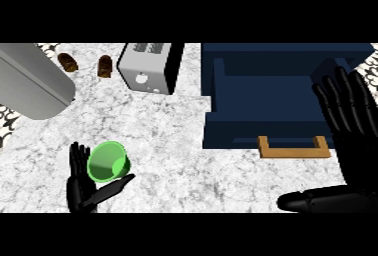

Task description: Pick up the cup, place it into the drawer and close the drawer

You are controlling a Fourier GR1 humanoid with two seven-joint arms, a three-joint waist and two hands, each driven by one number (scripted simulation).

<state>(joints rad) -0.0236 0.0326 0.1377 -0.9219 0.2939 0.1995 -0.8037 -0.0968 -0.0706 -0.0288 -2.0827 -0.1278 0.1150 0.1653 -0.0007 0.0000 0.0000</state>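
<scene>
My left hand [83, 187] is low at the view's left open around the green cup [109, 161]. Fingers stand up behind the cup on its left side and the thumb angles up under its lower right, so the cup is between them, not yet gripped. The cup is upright, its open mouth facing up toward the head view, inside clearly visible. Cup sits on the marble counter [170, 150], well left of the drawer.

My right hand [347, 107] is at the view's right edge, fingers straight and spread, pointing up, holding nothing. It overlaps the right side of the drawer [258, 90] in the view; can't tell if it touches it. Thumb lies low along the bottom right.

The drawer is dark blue, pulled open, cavity showing. Its wooden handle [294, 148] is on the front panel, facing me. The cup isn't in the drawer.

Back of the counter: silver toaster [150, 67] just left of the drawer, two brown pastries [68, 62] further left, apart from each other. Big grey metal body [29, 80] at the far left, tilted across the corner; can't tell what it is.
</scene>
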